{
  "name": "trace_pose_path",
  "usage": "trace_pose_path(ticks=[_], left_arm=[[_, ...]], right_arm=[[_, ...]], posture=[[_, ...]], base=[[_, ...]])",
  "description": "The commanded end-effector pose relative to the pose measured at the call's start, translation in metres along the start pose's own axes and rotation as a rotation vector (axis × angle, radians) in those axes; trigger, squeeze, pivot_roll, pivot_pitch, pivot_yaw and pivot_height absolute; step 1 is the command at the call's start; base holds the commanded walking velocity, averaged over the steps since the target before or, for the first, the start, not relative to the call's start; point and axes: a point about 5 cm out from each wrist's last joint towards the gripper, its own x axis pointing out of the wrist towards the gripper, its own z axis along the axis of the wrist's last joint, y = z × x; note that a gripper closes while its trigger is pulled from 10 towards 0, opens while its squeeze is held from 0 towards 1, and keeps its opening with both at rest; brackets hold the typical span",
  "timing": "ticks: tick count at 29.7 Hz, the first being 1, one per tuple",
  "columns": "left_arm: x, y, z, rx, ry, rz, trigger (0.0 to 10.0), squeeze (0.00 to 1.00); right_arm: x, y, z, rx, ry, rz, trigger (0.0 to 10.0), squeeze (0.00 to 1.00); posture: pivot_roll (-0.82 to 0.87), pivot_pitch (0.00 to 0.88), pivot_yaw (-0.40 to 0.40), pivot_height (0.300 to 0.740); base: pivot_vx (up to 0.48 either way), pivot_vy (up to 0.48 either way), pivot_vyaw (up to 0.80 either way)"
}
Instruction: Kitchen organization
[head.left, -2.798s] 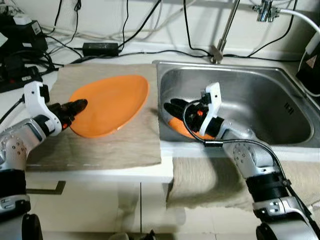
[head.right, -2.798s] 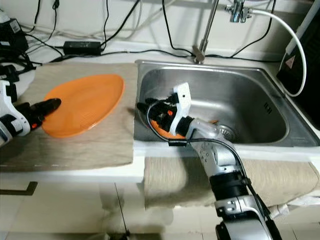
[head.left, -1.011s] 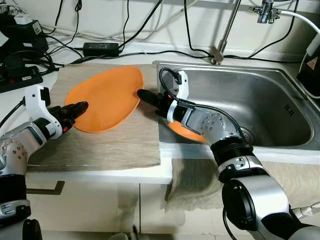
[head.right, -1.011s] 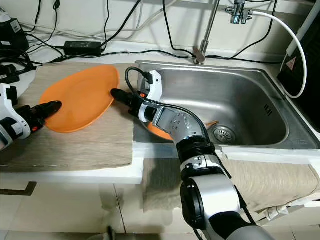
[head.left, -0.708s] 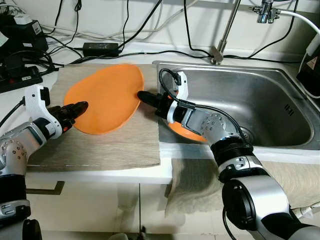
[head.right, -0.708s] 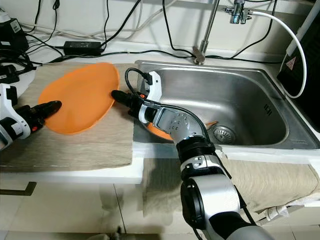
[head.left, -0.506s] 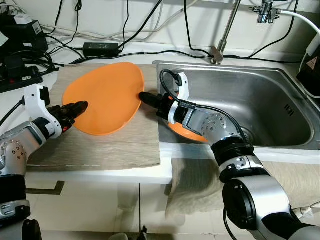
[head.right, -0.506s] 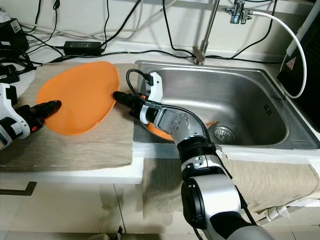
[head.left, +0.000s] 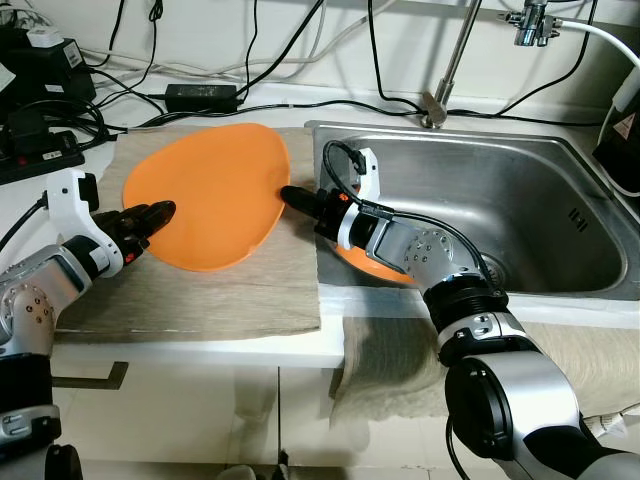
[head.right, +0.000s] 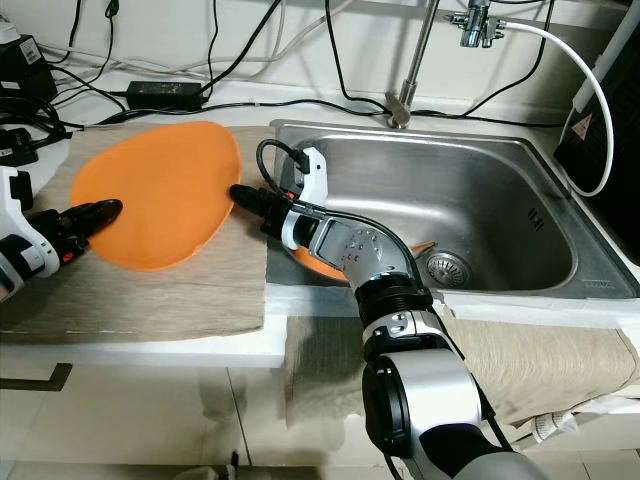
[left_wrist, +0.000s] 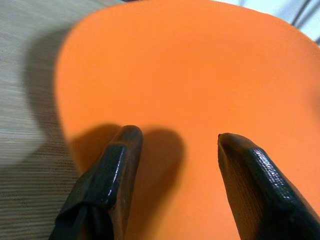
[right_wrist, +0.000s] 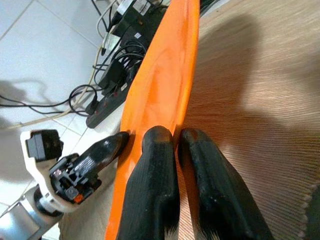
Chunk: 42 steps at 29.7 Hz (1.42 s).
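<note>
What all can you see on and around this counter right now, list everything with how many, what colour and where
plate: one, orange, tilted up over the mat, held at the right edge
second plate: one, orange, in the sink's near left corner, mostly hidden by the right arm
mat: one, beige, on the counter left of the sink
sink: one, steel, right of the mat
faucet: one, metal, behind the sink
towel: one, beige, hanging over the counter front
cables: several, black, along the back wall
left gripper: black, at the plate's left edge
right gripper: black, shut on the plate's right edge
</note>
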Motion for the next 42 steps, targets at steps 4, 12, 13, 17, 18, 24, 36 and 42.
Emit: trace_pose_path(ticks=[4,12,13,17,18,24,36,42], left_arm=[[0.006,-0.021,0.004,0.041,0.003,-0.114,10.0,0.00],[0.005,-0.028,0.025,0.028,-0.106,-0.153,10.0,0.00],[0.003,-0.029,0.031,0.023,-0.138,-0.167,10.0,0.00],[-0.004,-0.039,0.050,0.068,-0.207,-0.216,10.0,0.00],[-0.006,-0.044,0.054,0.108,-0.206,-0.236,10.0,0.00],[-0.009,-0.060,0.053,0.216,-0.161,-0.307,10.0,0.00],[0.004,-0.079,0.034,0.254,-0.072,-0.364,10.0,0.00],[0.011,-0.086,0.024,0.252,-0.038,-0.388,10.0,0.00]], right_arm=[[0.001,0.000,-0.003,0.041,-0.013,0.005,0.0,0.00],[-0.005,-0.002,0.005,0.070,-0.061,0.012,0.0,0.00],[-0.007,-0.002,0.009,0.076,-0.076,0.022,0.0,0.00],[-0.018,0.001,0.025,0.104,-0.139,0.064,0.0,0.00],[-0.024,0.002,0.031,0.106,-0.160,0.078,0.0,0.00],[-0.045,0.005,0.051,0.084,-0.219,0.101,0.0,0.00],[-0.118,0.013,0.105,-0.010,-0.420,0.038,0.0,0.00],[-0.129,0.003,0.094,0.000,-0.419,-0.042,0.0,0.00]], posture=[[-0.04,0.000,-0.063,0.740],[-0.04,0.000,-0.060,0.740],[-0.04,0.000,-0.060,0.740],[-0.03,0.000,-0.062,0.740],[-0.03,0.000,-0.062,0.740],[-0.03,0.000,-0.055,0.740],[-0.05,0.000,-0.042,0.740],[-0.08,0.000,-0.009,0.740]], base=[[0.000,0.000,0.00],[0.000,0.000,0.00],[0.000,0.000,0.00],[0.000,0.000,0.00],[0.000,0.000,0.00],[0.000,0.000,0.00],[0.000,0.000,0.00],[0.000,0.000,0.00]])
